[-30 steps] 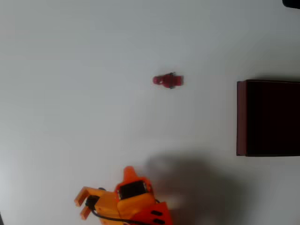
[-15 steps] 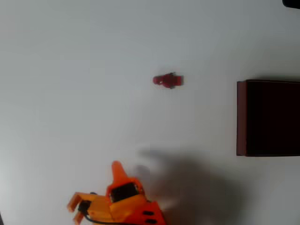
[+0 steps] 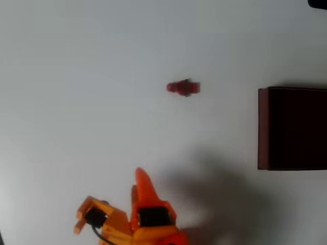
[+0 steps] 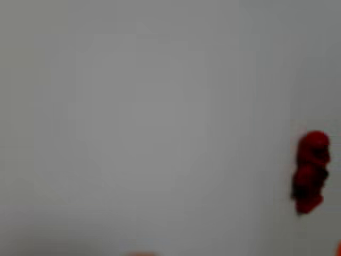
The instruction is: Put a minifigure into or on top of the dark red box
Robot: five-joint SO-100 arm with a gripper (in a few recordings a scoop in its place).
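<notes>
The minifigure [image 3: 183, 88], tiny and all red, lies on its side on the white table, head to the left in the overhead view. It also appears blurred at the right of the wrist view [image 4: 311, 172]. The dark red box [image 3: 263, 127], open-topped with a nearly black inside, stands at the right edge, cut off by the frame. My orange gripper [image 3: 139, 179] is at the bottom of the overhead view, its pointed fingers aimed up the picture, well below and left of the figure. It holds nothing. The fingers are open, with a clear gap between them.
White tabletop [image 3: 76, 76] stretches all round the figure and the box. The arm casts a broad shadow [image 3: 219, 199] between the gripper and the box. A small dark object [image 3: 318, 3] sits in the top right corner.
The gripper has turned a little, and its tip has barely moved. Figure and box have not moved.
</notes>
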